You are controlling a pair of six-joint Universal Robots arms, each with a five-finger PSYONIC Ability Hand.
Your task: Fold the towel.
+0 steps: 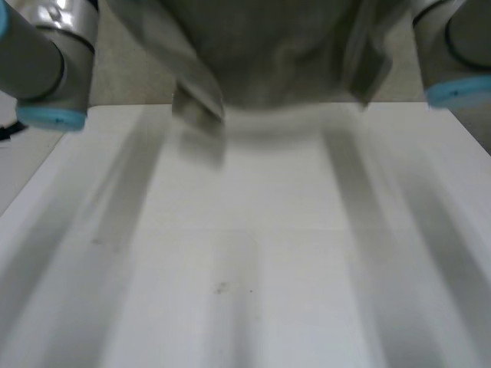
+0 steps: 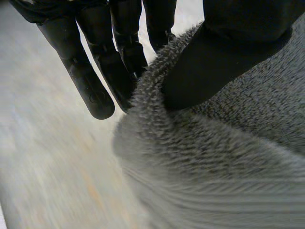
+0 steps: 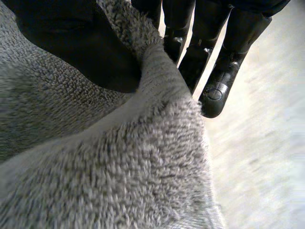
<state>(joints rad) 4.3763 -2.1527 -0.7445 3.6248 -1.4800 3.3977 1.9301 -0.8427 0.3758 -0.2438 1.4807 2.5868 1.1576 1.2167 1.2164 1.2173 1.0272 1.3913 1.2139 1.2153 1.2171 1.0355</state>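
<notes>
Left hand (image 2: 228,52) grasps the grey towel (image 2: 214,167) at an edge, its thumb pressing the cloth against its fingers (image 2: 90,81). Right hand (image 3: 81,43) pinches another edge likewise. The towel hangs between both hands, over the white worktop (image 1: 268,253).

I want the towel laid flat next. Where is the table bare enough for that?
The white table is bare across its whole middle and near side, between the left arm and the right arm. It is crowded only at the far edge, where the towel hangs, pinched by the left hand and the right hand.
</notes>
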